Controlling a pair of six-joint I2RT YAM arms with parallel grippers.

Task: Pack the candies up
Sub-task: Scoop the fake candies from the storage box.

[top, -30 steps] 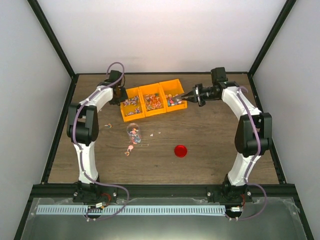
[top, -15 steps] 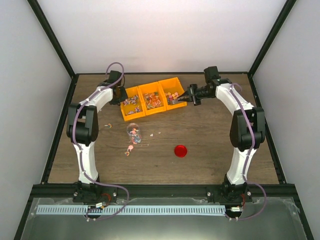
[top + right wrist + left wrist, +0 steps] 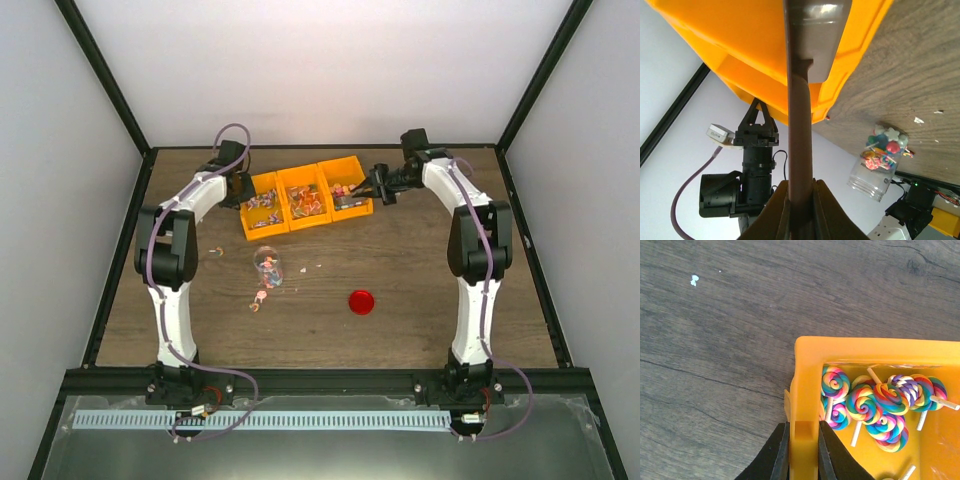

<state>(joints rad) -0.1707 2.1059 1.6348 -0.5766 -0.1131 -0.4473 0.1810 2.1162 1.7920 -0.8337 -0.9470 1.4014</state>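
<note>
The candies I see best are swirl lollipops in a corner of the left yellow bin. More fill the two bins beside it, some sit in the clear jar, and a few lie loose on the desk by the jar. My left jaws are clamped on the left bin's wall. My right jaws grip a grey-brown tool, its broad end against the right bin. The red lid lies apart.

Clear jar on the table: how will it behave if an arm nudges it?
Likely light and easy to slide: the jar is small, with candies filling about half of it. Tipping would probably spill them, since the red lid lies apart.
</note>
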